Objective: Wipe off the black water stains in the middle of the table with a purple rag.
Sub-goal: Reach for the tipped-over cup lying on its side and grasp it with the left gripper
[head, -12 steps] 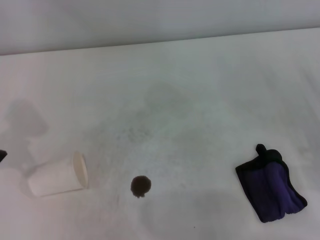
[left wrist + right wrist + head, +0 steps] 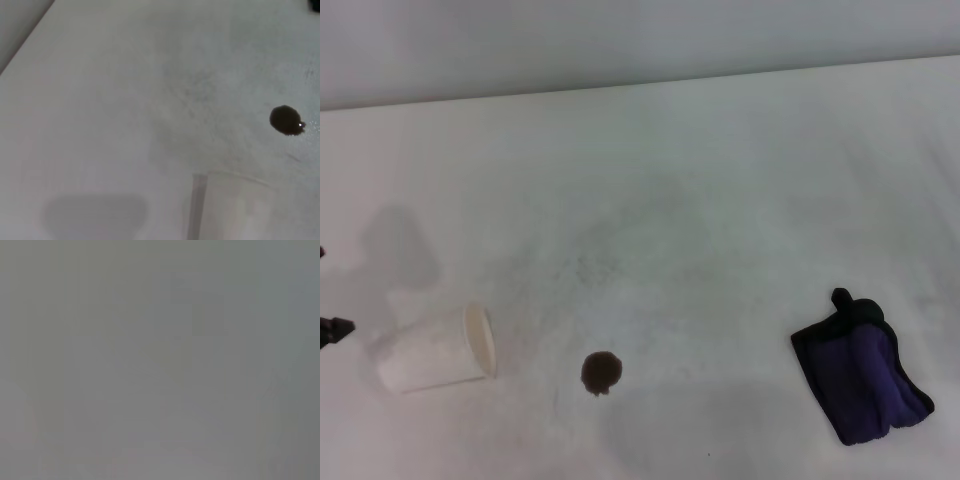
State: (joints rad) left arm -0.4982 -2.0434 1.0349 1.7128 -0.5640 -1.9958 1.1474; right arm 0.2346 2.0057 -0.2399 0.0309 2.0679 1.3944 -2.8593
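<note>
Stain: black water stains (image 2: 601,372) sit as 1 small dark blot near the front edge of the table (image 2: 720,180), about mid-width.
Rag: purple rag (image 2: 865,382) lies folded toward the front right corner, well apart from the blot, untouched.
Cup: white paper cup (image 2: 438,349) lies on its side, mouth toward the blot, near the front left.
Left gripper: left gripper (image 2: 332,327) only a dark tip at the left edge; fingers open.
Right gripper: not seen in any view.
Step judged: left gripper reaches for the cup; rag after that: grip the thick fold, lift clear, press flat on the blot.
Views: left wrist shows a wet glint on the blot (image 2: 286,120) and the cup (image 2: 240,207); head view alone shows the whole rag; right wrist view shows plain grey.
</note>
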